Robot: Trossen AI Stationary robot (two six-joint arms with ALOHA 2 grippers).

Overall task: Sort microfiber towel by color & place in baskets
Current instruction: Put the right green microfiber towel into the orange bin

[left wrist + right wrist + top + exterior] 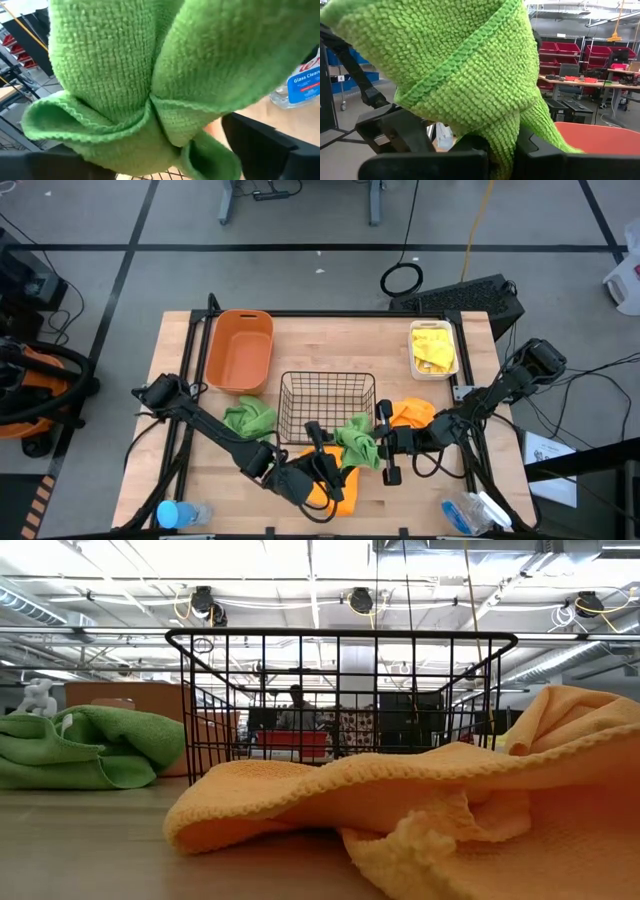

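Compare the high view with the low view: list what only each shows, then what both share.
Only the high view: the white bin holding yellow towels, both arms, and the right gripper shut on a green towel, with the left gripper beside it.

Only the low view: a person in the room beyond.

Both: the orange tub, the black wire basket, another green towel and an orange towel on the table.
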